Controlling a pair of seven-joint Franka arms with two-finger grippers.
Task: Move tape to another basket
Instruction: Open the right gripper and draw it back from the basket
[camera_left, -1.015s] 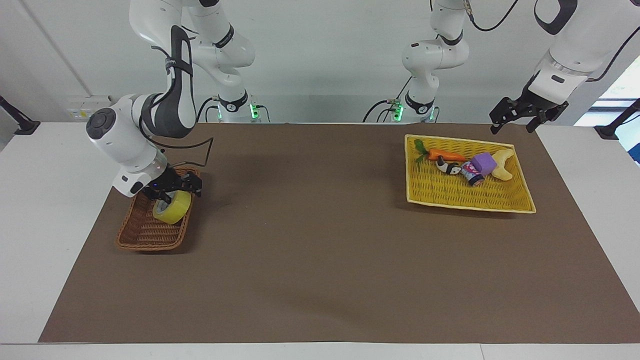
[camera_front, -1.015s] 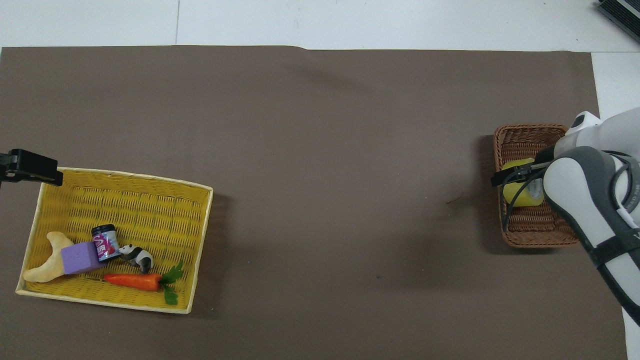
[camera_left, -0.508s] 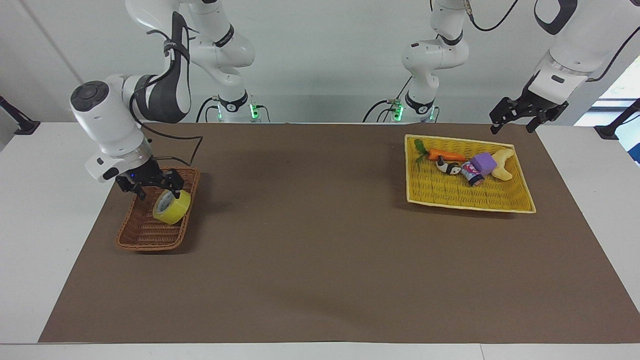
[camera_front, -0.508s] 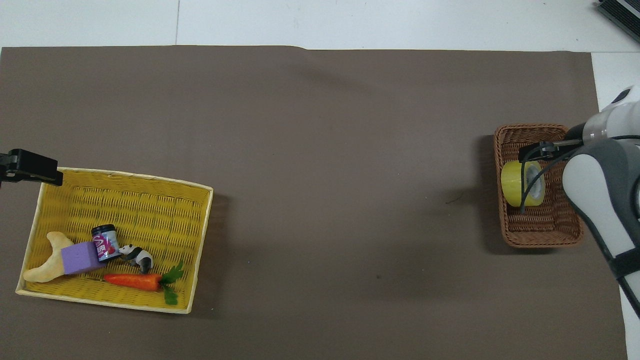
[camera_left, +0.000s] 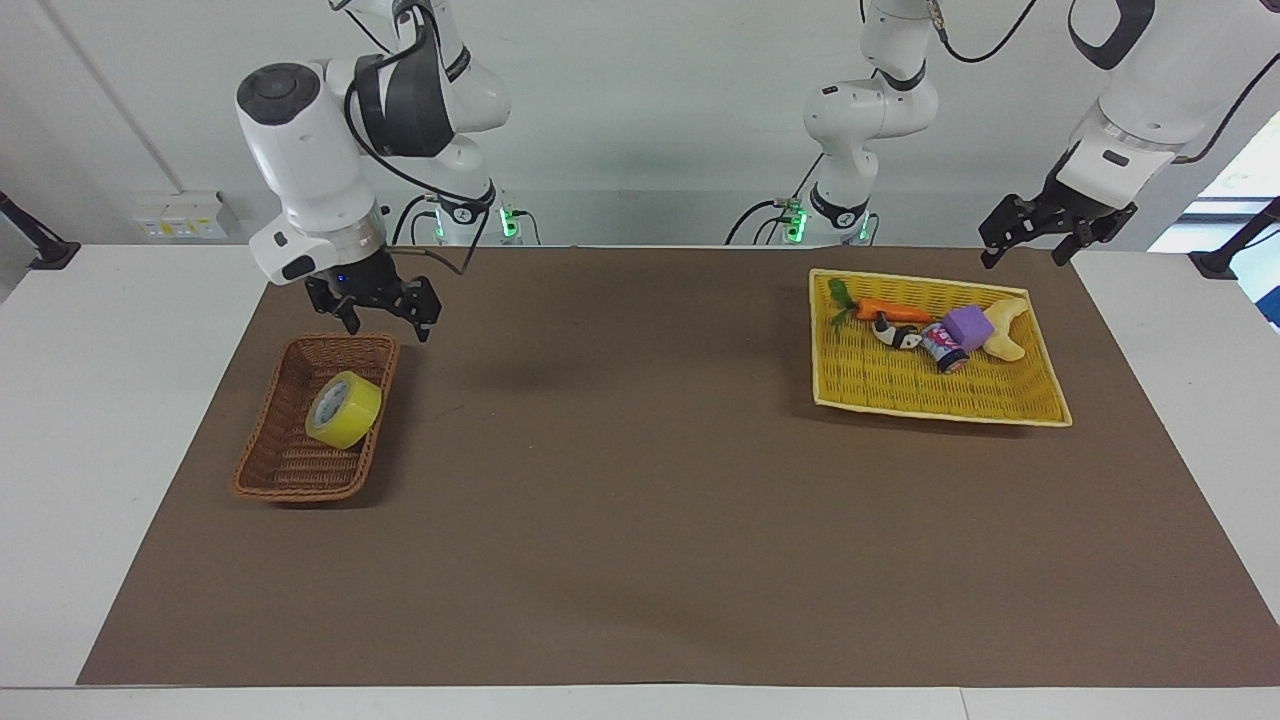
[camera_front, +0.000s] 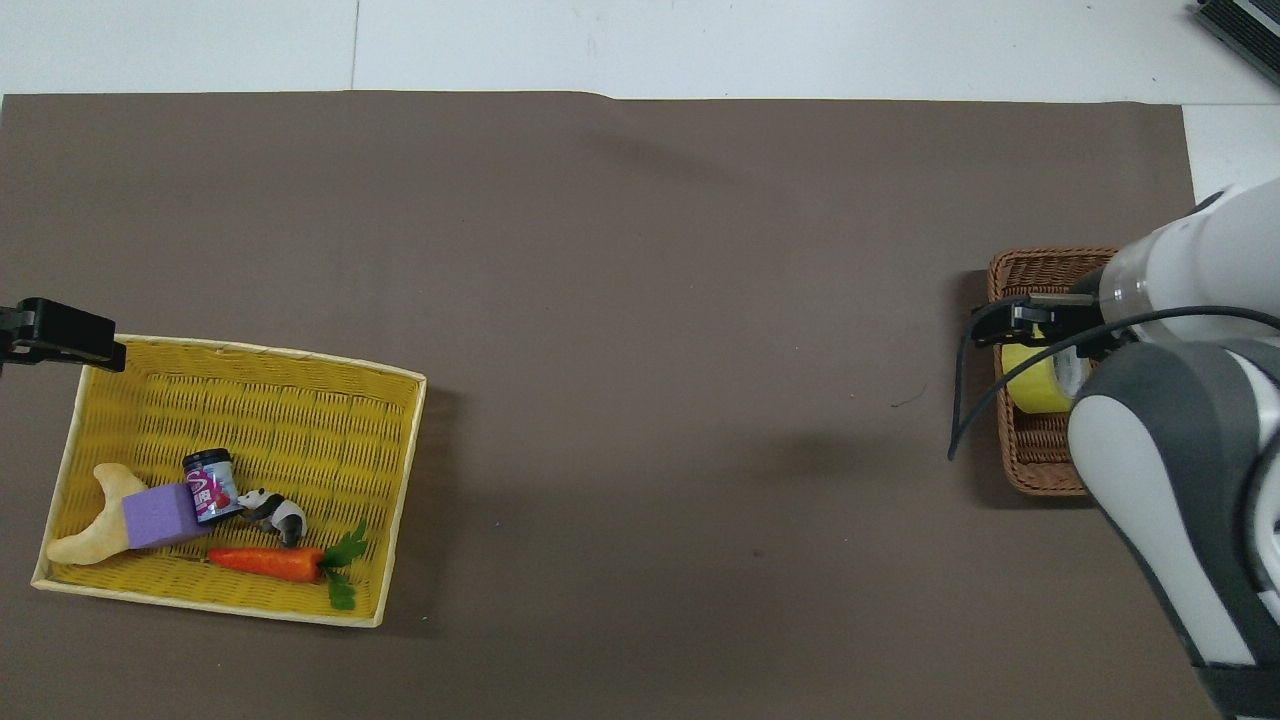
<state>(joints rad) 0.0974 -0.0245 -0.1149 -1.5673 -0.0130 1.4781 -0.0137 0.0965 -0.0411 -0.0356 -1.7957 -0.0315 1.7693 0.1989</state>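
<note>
The right gripper (camera_left: 381, 320) hangs in the air with its two fingers spread apart and nothing between them, above the basket (camera_left: 270, 440); in the facing view it sits at about twelve o'clock from the basket, and the overhead view shows it across the basket's upper middle. A second ago this pincer was down inside the basket, right at the tape (camera_left: 343, 409); half a second ago it was already lifting clear, and now it has risen well above the rim with its hold given up. The tape has stayed behind: it rests on edge inside the brown wicker basket, leaning against the side wall toward the middle of the table, its pale core facing up and outward, at about one o'clock from the basket's centre in the facing view. I judge from this that the placing is finished and the arm is withdrawing, so little of the task appears to remain beyond parking the arm. The roll might still settle or tip flat, though the sloping walls should keep it in. Toward the left arm's end of the table lies the yellow tray (camera_left: 1000, 405) with a carrot (camera_left: 890, 310), a purple block (camera_left: 967, 327) and small toys. The left gripper (camera_left: 1033, 232) waits above the tray's edge farthest from the robot, fingers apart and empty.
</note>
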